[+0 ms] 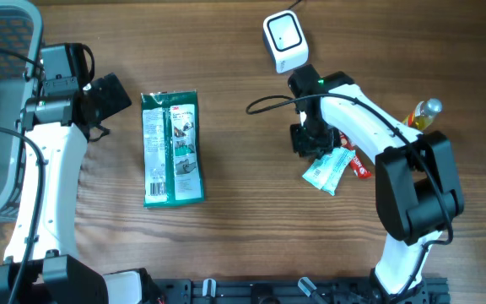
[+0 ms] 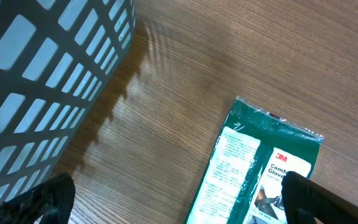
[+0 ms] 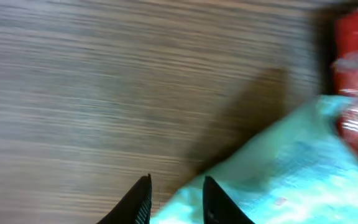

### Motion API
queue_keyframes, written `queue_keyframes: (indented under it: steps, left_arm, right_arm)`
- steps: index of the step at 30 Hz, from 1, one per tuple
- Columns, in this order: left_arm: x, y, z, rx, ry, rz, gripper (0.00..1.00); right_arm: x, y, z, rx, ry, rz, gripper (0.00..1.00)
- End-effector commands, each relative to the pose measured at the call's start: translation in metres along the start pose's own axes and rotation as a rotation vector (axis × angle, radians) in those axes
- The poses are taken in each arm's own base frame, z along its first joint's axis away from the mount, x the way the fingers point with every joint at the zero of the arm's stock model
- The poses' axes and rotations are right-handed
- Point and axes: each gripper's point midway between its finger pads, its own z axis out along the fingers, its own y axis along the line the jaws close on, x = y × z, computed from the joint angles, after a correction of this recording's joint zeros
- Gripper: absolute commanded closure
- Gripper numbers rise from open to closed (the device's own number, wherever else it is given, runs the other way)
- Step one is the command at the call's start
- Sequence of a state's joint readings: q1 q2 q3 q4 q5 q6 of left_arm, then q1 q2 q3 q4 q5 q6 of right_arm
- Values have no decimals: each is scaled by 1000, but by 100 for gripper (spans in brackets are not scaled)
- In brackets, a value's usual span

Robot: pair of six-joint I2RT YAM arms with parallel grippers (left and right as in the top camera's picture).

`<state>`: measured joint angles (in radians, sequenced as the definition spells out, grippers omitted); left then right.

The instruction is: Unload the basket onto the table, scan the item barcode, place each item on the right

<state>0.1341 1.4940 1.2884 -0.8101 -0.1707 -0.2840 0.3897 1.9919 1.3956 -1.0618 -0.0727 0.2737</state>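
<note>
The right hand point(image 1: 309, 143) hangs over the right half of the tabletop point(image 1: 234, 228), low above the far left corner of a pale green packet point(image 1: 327, 169). In the right wrist view its fingertips point(image 3: 143, 200) stand a narrow gap apart. The packet's edge point(image 3: 278, 174) shows just beneath them, and nothing is visibly pinched between them. A red packet point(image 1: 359, 165) lies partly under the pale green one on its right. A small yellow bottle point(image 1: 426, 112) lies farther right. The white barcode scanner point(image 1: 283, 40) sits at the far edge, just beyond the right hand.

The left hand point(image 1: 108, 95) is spread wide and holds nothing. It hovers between the grey basket point(image 1: 24, 12) at the far left and a green 3M glove pack point(image 1: 172, 149) lying flat near the middle. The left wrist view shows the top end of that pack point(image 2: 253, 162) beside the basket's wall point(image 2: 36, 74).
</note>
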Motion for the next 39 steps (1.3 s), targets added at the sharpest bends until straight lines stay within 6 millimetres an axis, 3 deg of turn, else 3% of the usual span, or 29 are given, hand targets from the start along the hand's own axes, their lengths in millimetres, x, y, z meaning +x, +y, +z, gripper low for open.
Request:
queue_keyframes:
  steps: [1, 2, 5, 11, 15, 21, 32, 35, 37, 38, 39]
  left_arm:
    - [-4, 2, -2, -1, -10, -19, 0]
    - [-4, 2, -2, -1, -10, -19, 0]
    - [-4, 2, -2, -1, -10, -19, 0]
    - [-4, 2, -2, -1, -10, -19, 0]
    - [-4, 2, -2, -1, -10, -19, 0]
    - [-4, 2, -2, -1, -10, -19, 0]
    - [-7, -3, -2, 25, -20, -22, 0]
    - [30, -31, -7, 200, 154, -13, 0]
    - [50, -37, -11, 260, 236, 85, 0]
    - [58, -34, -11, 255, 264, 124, 19]
    - [68, -26, -5, 218, 295, 153, 55]
  right_arm:
    - [-6, 67, -10, -386, 6, -34, 69]
    - [-14, 86, -18, -492, -24, -61, 69]
    - [-33, 116, -27, -566, -119, -83, 66]
    - [-40, 153, -24, -496, -241, -198, 61]
    - [-40, 157, -14, -360, -293, -187, 61]
    - [-34, 172, -14, -365, -302, -225, 57]
    - [-42, 166, -12, -324, -334, -216, 54]
    - [-42, 167, -12, -325, -336, -217, 54]
    - [-42, 166, -12, -323, -335, -221, 54]
    - [-42, 166, -12, -323, -335, -222, 54]
    - [-42, 166, -12, -323, -336, -221, 54]
